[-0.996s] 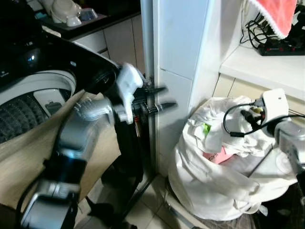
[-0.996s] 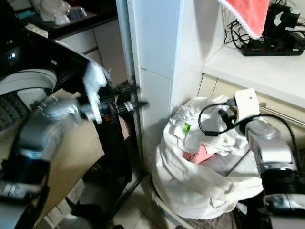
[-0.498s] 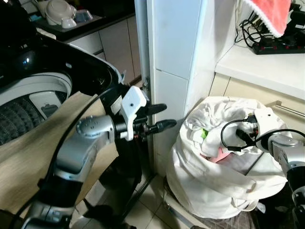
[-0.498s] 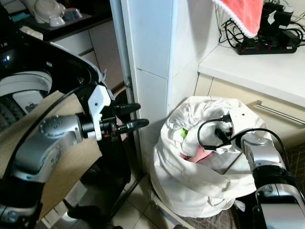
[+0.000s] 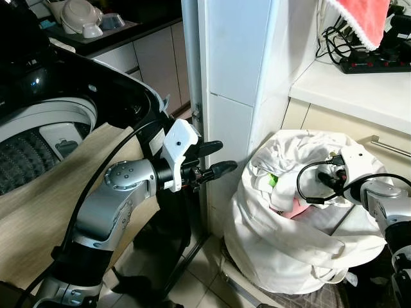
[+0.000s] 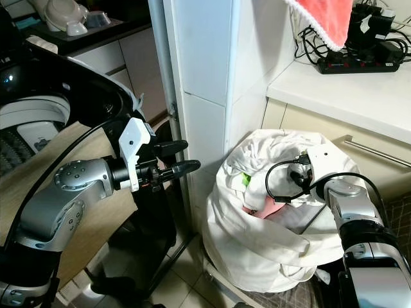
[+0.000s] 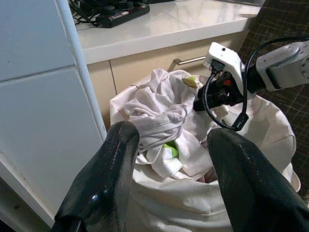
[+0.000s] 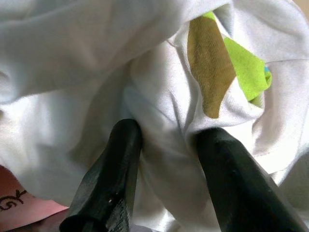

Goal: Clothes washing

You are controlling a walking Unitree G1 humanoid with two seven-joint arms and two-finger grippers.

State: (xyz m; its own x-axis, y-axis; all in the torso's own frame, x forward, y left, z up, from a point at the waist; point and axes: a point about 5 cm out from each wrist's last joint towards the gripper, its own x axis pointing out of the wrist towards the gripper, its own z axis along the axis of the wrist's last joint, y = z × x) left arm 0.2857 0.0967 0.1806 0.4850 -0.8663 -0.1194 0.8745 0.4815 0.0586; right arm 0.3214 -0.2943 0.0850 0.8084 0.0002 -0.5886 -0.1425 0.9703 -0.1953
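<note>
Little changed since half a second ago: left arm drawn slightly lower and nearer the body, right arm lowered further into the bag.

Laundry bag (image 5: 289, 244): white, slumped on the tiled floor (image 5: 192, 282) at the foot of the white tiled pillar (image 5: 234, 96), its mouth open and heaped with white clothes (image 7: 159, 113); a pink item (image 5: 297, 208) and a green-and-tan patch (image 8: 227, 63) show among them.

Right gripper (image 8: 166, 159): pushed down into the bag's mouth from its far right rim, fingers (image 8: 113, 179) a narrow way apart with a fold of white cloth bunched between them; whether they grip it cannot be told. Black cable looped over the wrist.

Left gripper (image 5: 215, 158): held level in the air, forearm bent across the body, fingers wide and holding nothing, tips just short of the pillar's near corner, pointed towards the bag.

Washing machine (image 5: 45, 122): at left, lid up, drum open, a beige wood-grain board in front of it.

Counter (image 5: 353, 86): above and behind the bag, carrying a power strip (image 5: 376, 62) with tangled leads; a red cloth (image 5: 363, 19) hangs over it. Drawer handle (image 5: 388, 146) just behind the bag's far rim.
</note>
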